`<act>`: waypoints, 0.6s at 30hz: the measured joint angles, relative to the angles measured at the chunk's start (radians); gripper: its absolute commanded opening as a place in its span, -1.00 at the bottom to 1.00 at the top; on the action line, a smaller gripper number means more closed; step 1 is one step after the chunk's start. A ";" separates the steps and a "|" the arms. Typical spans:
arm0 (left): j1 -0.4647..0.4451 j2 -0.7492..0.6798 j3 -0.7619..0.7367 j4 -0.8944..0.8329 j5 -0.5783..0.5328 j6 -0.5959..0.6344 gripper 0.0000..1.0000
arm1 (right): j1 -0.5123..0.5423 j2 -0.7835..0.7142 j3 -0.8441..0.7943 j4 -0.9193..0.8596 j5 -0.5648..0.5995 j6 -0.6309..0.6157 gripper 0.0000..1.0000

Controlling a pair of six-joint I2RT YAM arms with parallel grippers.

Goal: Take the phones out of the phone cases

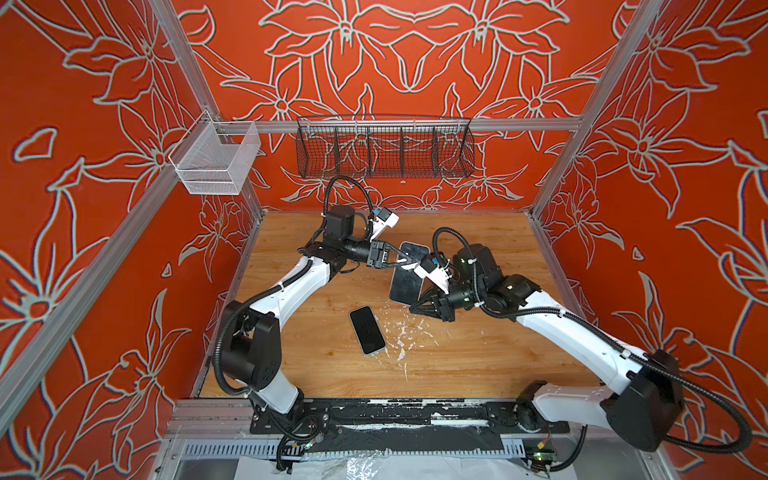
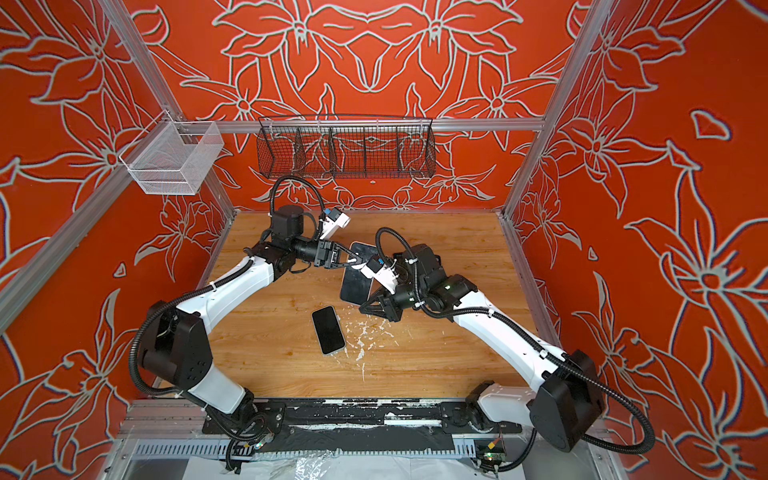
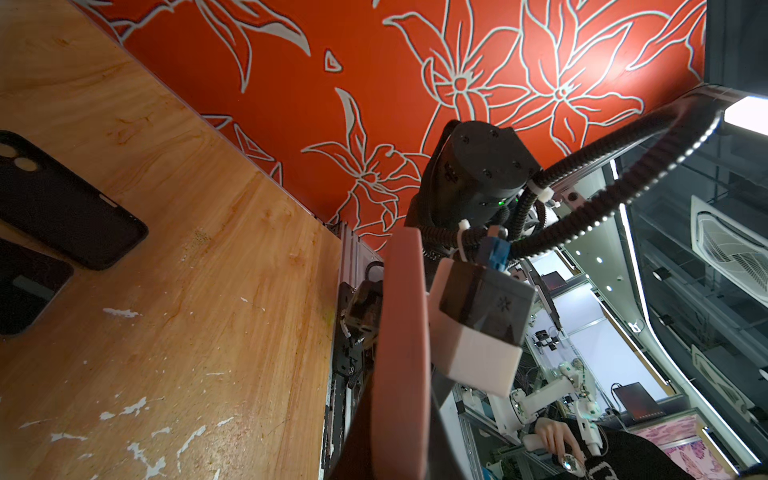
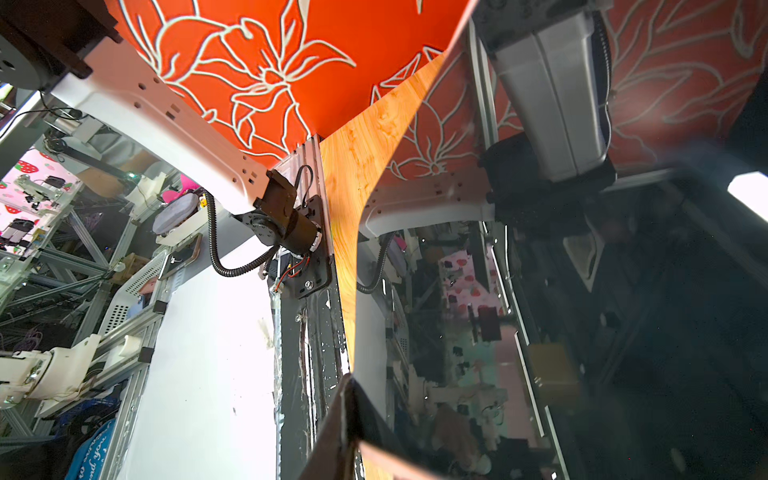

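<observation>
We find the left claw [image 1: 408, 261] clenched on the long edge of the phone [image 1: 405, 286], which is raised over the table [image 1: 478, 357]. The right claw [image 1: 415, 306] grips its near end (pads hidden). We cannot tell whether its pinkish edge [image 3: 400, 353] is the case.

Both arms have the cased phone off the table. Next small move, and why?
Probably an outward peel: right gripper holds the phone by its lower end while the left gripper pulls the rim of the pinkish case off the screen. Both are shut on it above the table, and the right wrist view shows the rim still bordering the glass, so nothing looks unseated.
</observation>
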 measured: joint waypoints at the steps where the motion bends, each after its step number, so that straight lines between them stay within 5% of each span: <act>1: -0.002 0.013 0.008 0.006 0.010 -0.005 -1.00 | -0.001 -0.001 0.000 -0.004 0.003 0.000 -0.99; 9: -0.007 0.093 0.024 0.181 0.086 -0.166 -1.00 | -0.001 -0.012 0.000 -0.010 0.018 -0.002 -0.98; 18: -0.013 0.254 -0.002 0.884 0.118 -0.800 -1.00 | 0.017 -0.019 0.000 -0.027 0.049 -0.052 -0.98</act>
